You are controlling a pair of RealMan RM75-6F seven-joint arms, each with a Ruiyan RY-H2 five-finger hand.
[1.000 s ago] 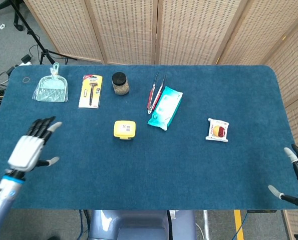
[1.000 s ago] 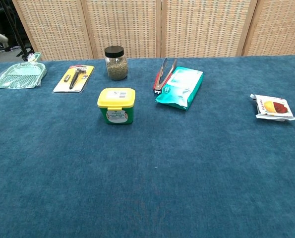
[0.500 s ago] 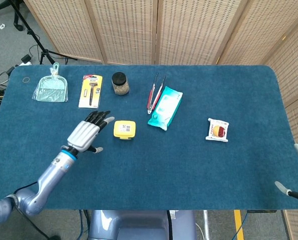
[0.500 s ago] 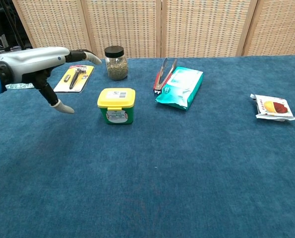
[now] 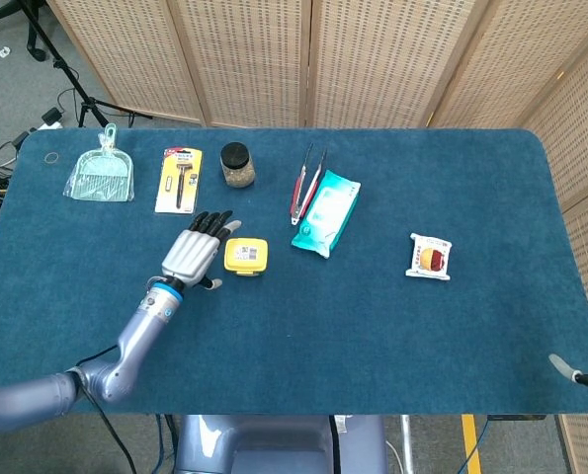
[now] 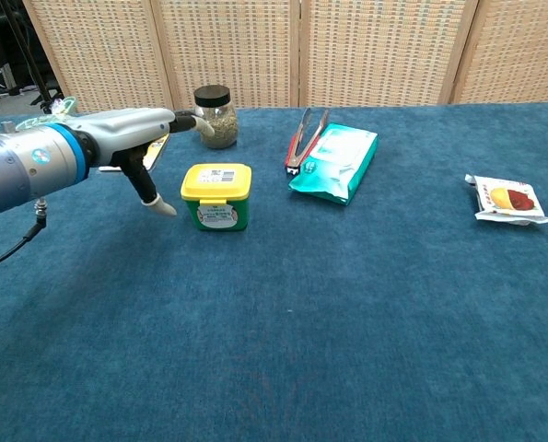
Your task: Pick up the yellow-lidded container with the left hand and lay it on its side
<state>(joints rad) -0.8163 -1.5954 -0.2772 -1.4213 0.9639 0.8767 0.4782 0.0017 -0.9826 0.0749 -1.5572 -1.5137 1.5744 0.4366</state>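
Yellow-lidded container [image 5: 245, 256] upright, mid-tabletop [image 5: 373, 336], untouched. Your left hand [image 5: 193, 255] has swept in from left edge, now just beside it, fingers spread, empty. Reach nearly done; close around body next.

— What does the left hand [image 5: 193, 256] look like, there beside the yellow-lidded container [image 5: 245, 255]?
— A silver-grey shell on the back, black fingers [image 5: 210, 222] with pale grey tips, and a pale thumb tip on the side facing the container.
— And the arm behind it?
— A bright blue band at the wrist, then a smooth blue-grey metallic sleeve. A thin black cable hangs under the forearm.
— The right hand [image 5: 582, 375]?
— Only pale grey fingertips on dark stalks show, well apart from the container.
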